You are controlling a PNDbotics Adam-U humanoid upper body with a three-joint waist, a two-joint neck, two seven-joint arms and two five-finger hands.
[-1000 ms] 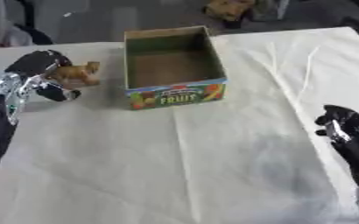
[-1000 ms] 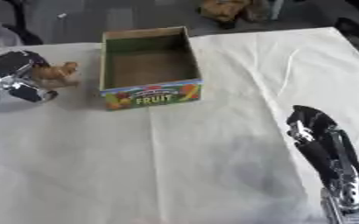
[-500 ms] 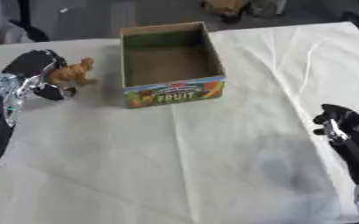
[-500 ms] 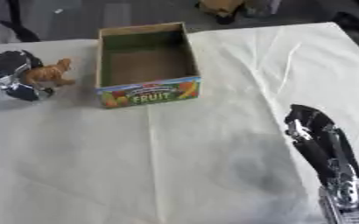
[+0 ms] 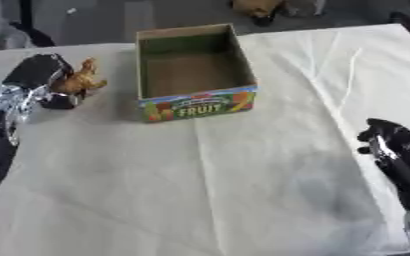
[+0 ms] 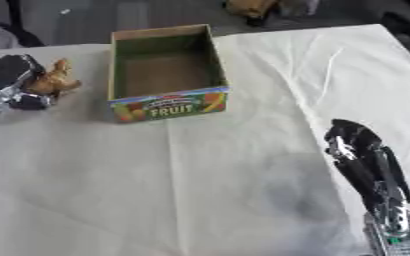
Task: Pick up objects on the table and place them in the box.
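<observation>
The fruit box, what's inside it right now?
The box looks empty: only its bare brown floor shows. The strip of floor just behind its near wall is hidden. The small brown toy is outside, in the left hand.

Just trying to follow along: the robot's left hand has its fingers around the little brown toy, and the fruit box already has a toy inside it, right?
Not quite. The left hand does hold the brown toy, but the fruit box is empty; the left eye view shows only its bare floor.

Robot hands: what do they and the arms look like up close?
The left robot hand is black with a rounded glossy back, on a shiny silver wrist. The right robot hand is black too, with silver links; its forearm ends in a silver joint.
</observation>
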